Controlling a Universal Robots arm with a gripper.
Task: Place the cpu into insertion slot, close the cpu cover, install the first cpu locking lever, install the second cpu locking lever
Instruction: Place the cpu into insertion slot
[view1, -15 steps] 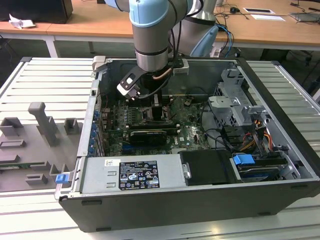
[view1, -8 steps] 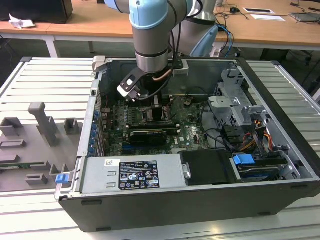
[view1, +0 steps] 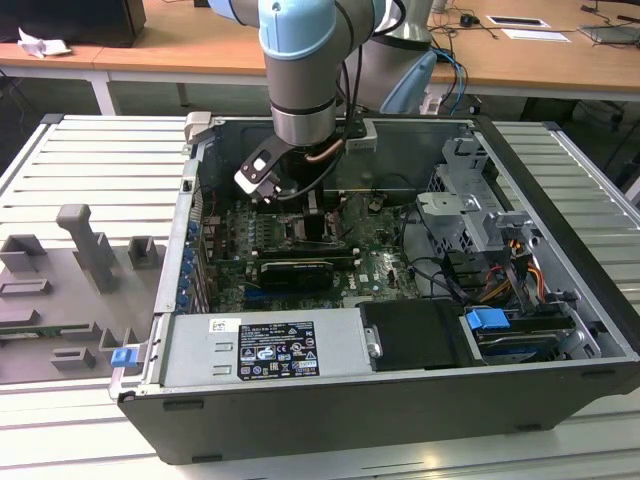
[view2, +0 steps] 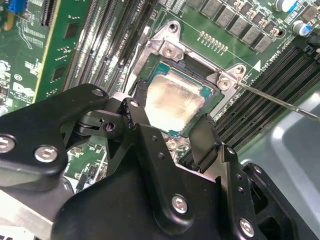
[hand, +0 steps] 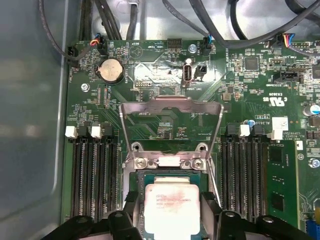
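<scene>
Second wrist view: the chip (view2: 175, 100) lies flat, directly beneath the gripper (view2: 172, 112); it is not pinched.

Exterior view: raised, set back, angled down into the open computer case (view1: 330, 420). Both wrist views: close above the motherboard (hand: 250, 90), first facing squarely down, second obliquely; shared ground, the cpu (view2: 175, 102) (hand: 170, 210) and flanking memory slots (hand: 92, 175).
</scene>
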